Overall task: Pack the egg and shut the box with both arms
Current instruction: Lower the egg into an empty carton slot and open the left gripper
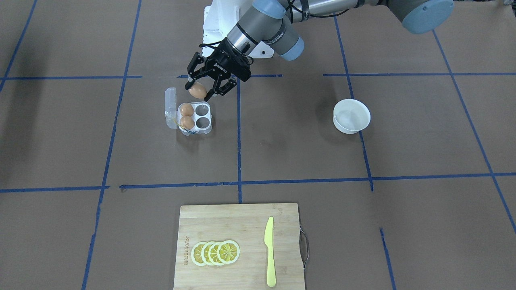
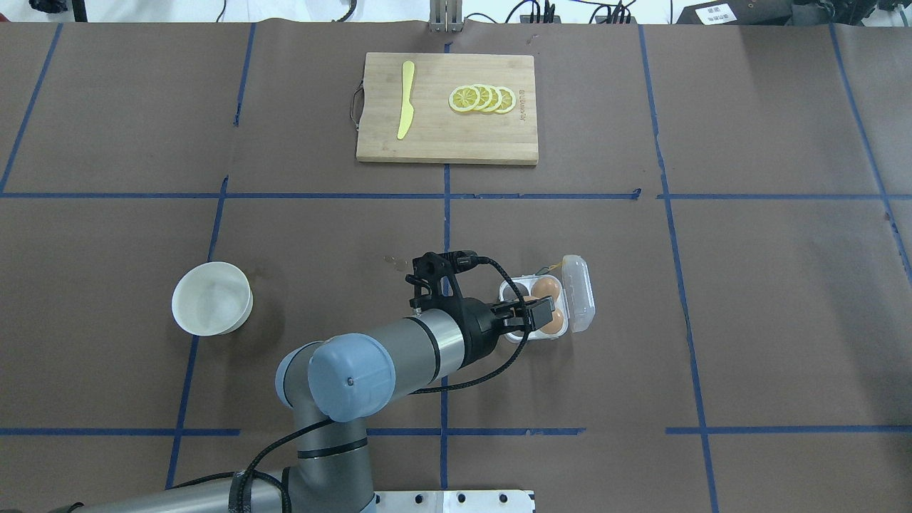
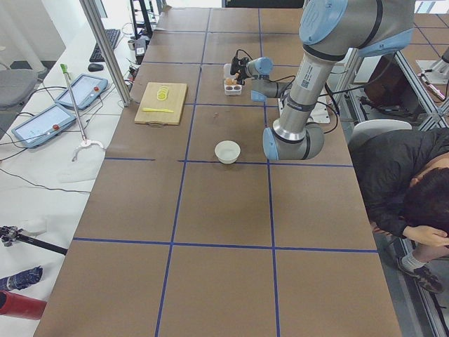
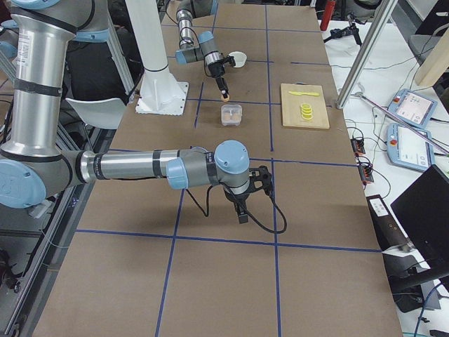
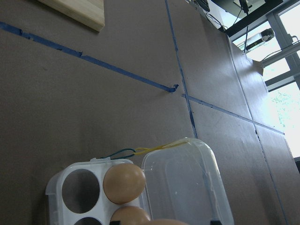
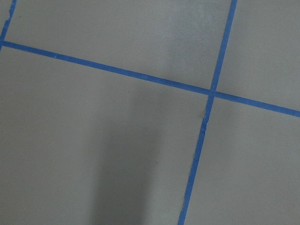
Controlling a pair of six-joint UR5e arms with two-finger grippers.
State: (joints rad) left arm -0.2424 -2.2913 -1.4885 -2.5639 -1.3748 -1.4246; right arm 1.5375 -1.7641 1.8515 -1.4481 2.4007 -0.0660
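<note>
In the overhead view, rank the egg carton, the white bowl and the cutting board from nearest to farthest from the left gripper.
1. Egg carton, just under the left gripper, which holds an egg.
2. Cutting board, at the far edge, mid-table.
3. White bowl, well off to the left.

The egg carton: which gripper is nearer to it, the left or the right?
Left. The left gripper hangs just above the carton, holding an egg; the right gripper is far off along the table.
</note>
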